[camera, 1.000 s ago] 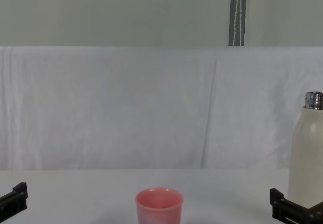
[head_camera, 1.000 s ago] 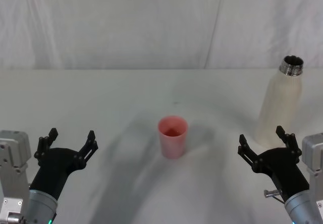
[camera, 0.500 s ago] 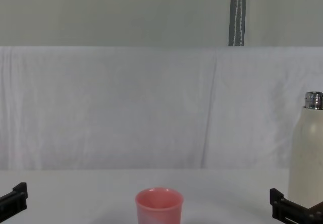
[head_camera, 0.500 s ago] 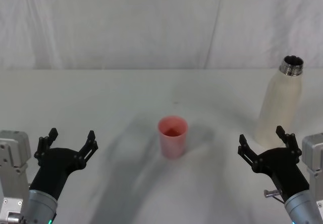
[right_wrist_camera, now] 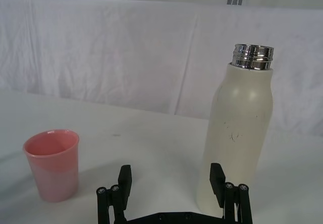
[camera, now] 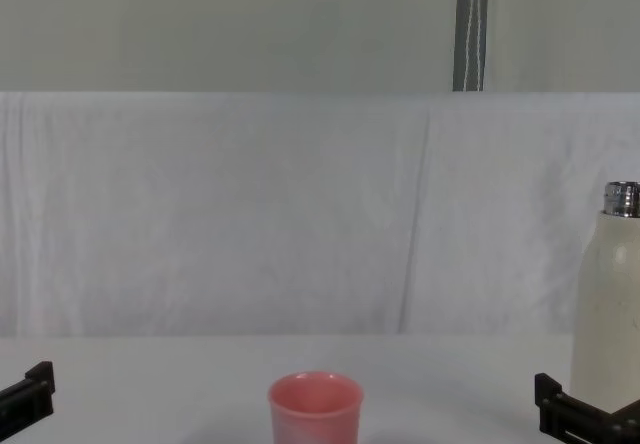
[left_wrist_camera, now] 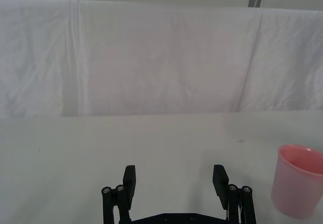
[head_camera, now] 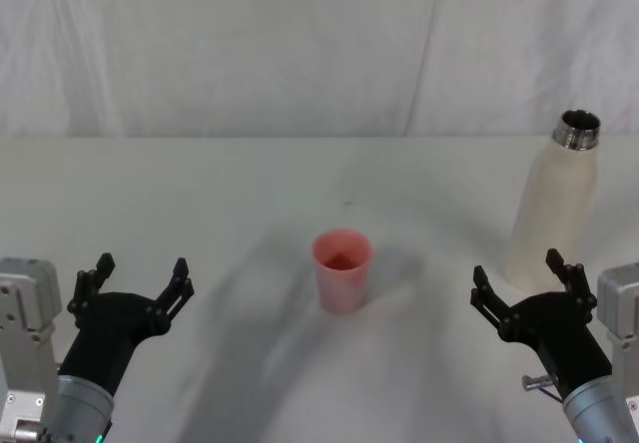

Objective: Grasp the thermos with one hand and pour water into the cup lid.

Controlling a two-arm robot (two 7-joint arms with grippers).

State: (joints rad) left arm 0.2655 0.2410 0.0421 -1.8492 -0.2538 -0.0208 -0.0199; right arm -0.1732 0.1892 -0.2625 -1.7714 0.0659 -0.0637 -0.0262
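start of task, nothing done yet. the right gripper [head_camera: 521, 278] hangs low over the white table [head_camera: 240, 194], fingers spread and empty; the cream thermos [head_camera: 554, 204] stands upright just beyond it, uncapped, steel neck showing, apart from the fingertips. the pink cup lid [head_camera: 342, 269] stands upright well to that gripper's left, between the two arms. the left gripper [head_camera: 135, 274] rests parked, also spread and empty. judged remaining: close on the thermos body, lift, carry to the cup lid, tilt and pour.
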